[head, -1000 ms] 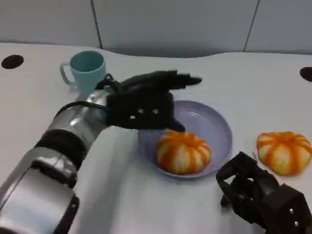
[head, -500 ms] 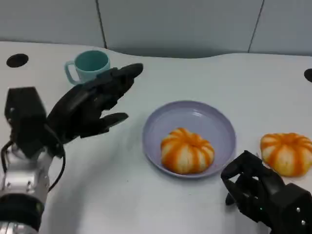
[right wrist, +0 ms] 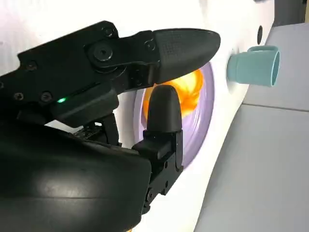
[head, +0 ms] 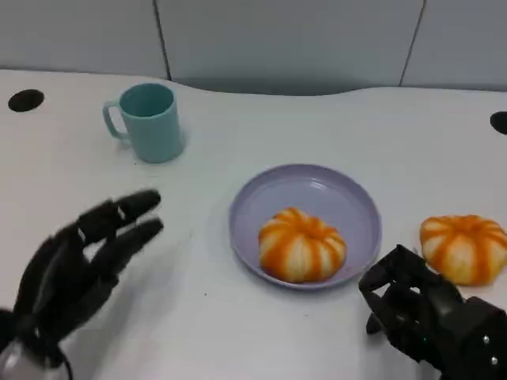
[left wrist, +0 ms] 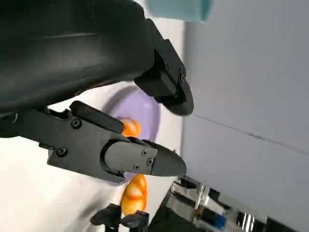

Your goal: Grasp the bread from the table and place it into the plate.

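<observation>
A round orange-and-white striped bread (head: 301,244) lies in the lilac plate (head: 317,186) at the table's middle. A second, similar bread (head: 463,247) sits on the table to the plate's right. My left hand (head: 79,269) hovers over the near left of the table, well clear of the plate, its fingers spread and holding nothing. My right hand (head: 428,317) rests near the front edge, just in front of the second bread, with nothing in it. The left wrist view shows the left hand (left wrist: 96,72), the plate (left wrist: 140,104) and both breads (left wrist: 129,128). The right wrist view shows the right hand (right wrist: 96,145) with the bread (right wrist: 193,89) beyond it.
A teal mug (head: 150,120) stands at the back left, also in the right wrist view as the mug (right wrist: 253,65). Two dark holes (head: 25,100) mark the table's far corners. A grey wall panel runs behind the white table.
My left hand has drawn back from above the plate to the near left of the table, empty. The bread stays in the plate. The right hand has not moved.
</observation>
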